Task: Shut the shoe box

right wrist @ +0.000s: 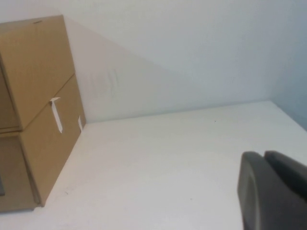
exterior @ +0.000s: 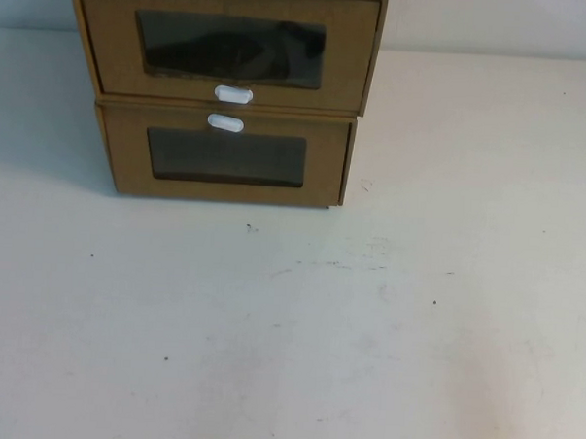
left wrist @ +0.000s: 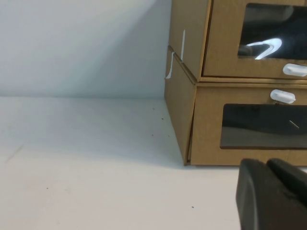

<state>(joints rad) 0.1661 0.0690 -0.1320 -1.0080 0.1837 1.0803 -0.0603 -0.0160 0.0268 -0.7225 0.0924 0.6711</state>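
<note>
shoe box (exterior: 228, 44): upper drawer of the stack, top centre of the high view, white oval tab (exterior: 233, 94) under its window; its front stands slightly proud, so likely not fully in.
lower box (exterior: 226, 158): directly beneath, tab above its window.
left gripper (left wrist: 273, 196): lower right of its wrist view, near the stack; can't tell whether fingers are apart or together.
right gripper (right wrist: 273, 191): lower right of its wrist view, well apart from the boxes; can't tell either.
risk: an off-centre push may shove the whole stack back across the table (exterior: 288, 326).

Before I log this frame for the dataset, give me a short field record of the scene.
shoe box: top of stack, tab below window, drawer looks nearly flush
lower box: beneath it, tab above window
table: white, carries both boxes
left gripper: low, near lower box front, out of high view
right gripper: over table, apart from boxes
</note>
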